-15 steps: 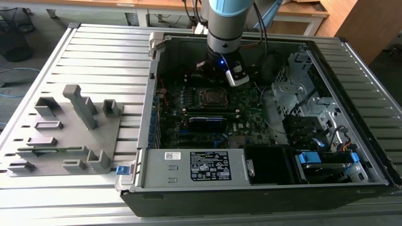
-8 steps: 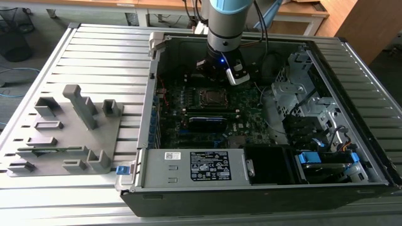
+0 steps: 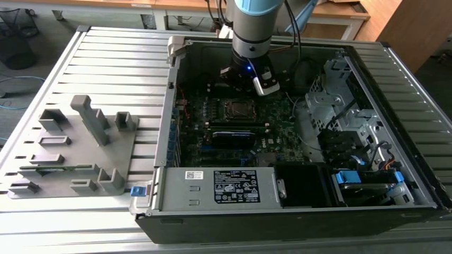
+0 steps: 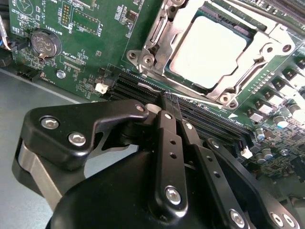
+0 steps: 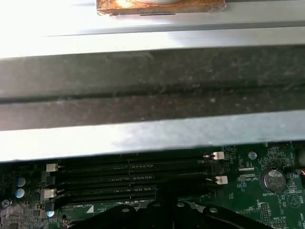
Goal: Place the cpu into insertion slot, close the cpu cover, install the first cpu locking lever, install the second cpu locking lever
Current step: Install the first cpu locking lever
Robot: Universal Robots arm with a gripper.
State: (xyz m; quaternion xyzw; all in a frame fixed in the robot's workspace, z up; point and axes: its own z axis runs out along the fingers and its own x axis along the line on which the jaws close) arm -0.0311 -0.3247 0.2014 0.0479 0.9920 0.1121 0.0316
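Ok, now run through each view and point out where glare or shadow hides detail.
Exterior view: even light, though the case interior sits in shade around the gripper. Second wrist view: glare washes the cpu face pale; the gripper's black body stands dark in front. First wrist view: the metal wall burns out white, and the memory slots lie in shadow.

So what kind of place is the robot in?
Probably a robotics lab or workshop: an open computer case sits on a slatted metal table, a grey parts holder beside it, wooden desks behind.
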